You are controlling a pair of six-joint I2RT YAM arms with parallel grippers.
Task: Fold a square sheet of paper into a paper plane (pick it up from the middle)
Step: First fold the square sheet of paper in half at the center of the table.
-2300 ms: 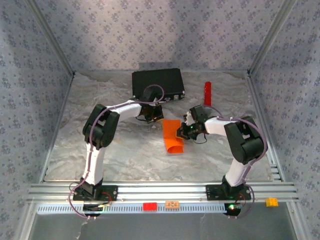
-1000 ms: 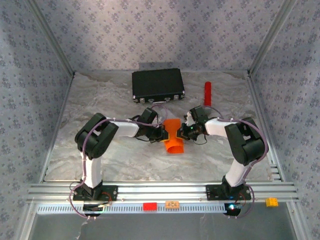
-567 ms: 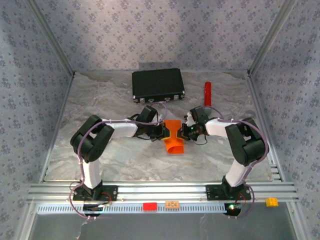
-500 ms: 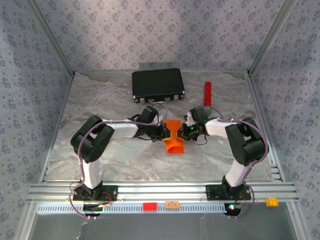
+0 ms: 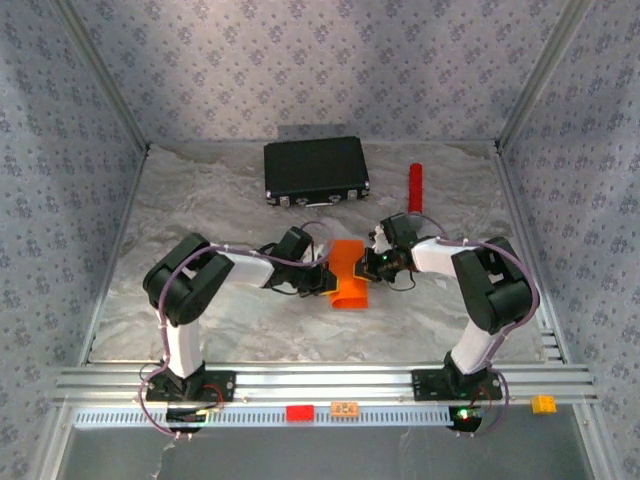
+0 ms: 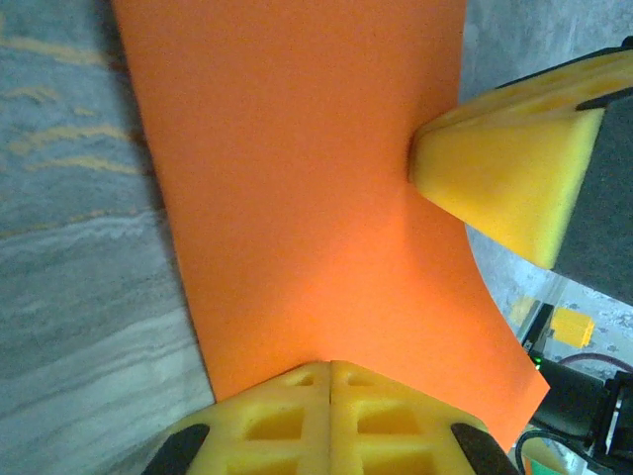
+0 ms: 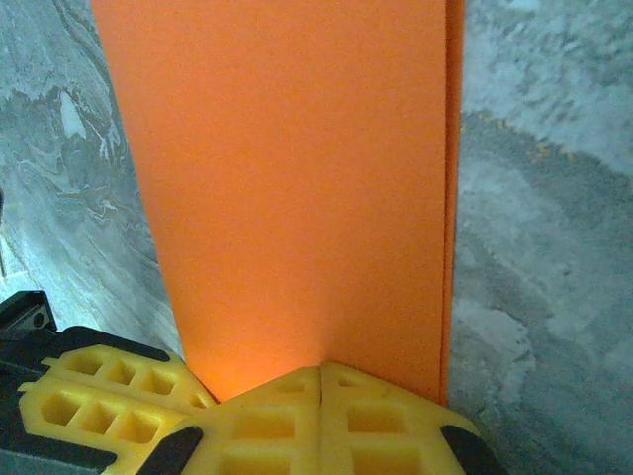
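Presses on the folded orange sheet of paper [image 5: 349,283] near the middle of the desk [image 5: 200,200] from above, with left fingers [image 6: 277,421] and right fingers [image 7: 267,421] both shut on top of it, probably to keep the layers aligned for creasing. The paper is resting on the desk; far end cut off in both wrist views.

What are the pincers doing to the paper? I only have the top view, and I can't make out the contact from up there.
Observer: In the left wrist view, the left pincer is shut and presses on top of the paper.
Operator: And on the other side?
Observer: The right pincer is shut and presses on top of it too, seen from the right wrist.
Operator: Single layer or folded?
Observer: It looks folded. The right wrist view shows a second layer's edge running along the paper's right side.
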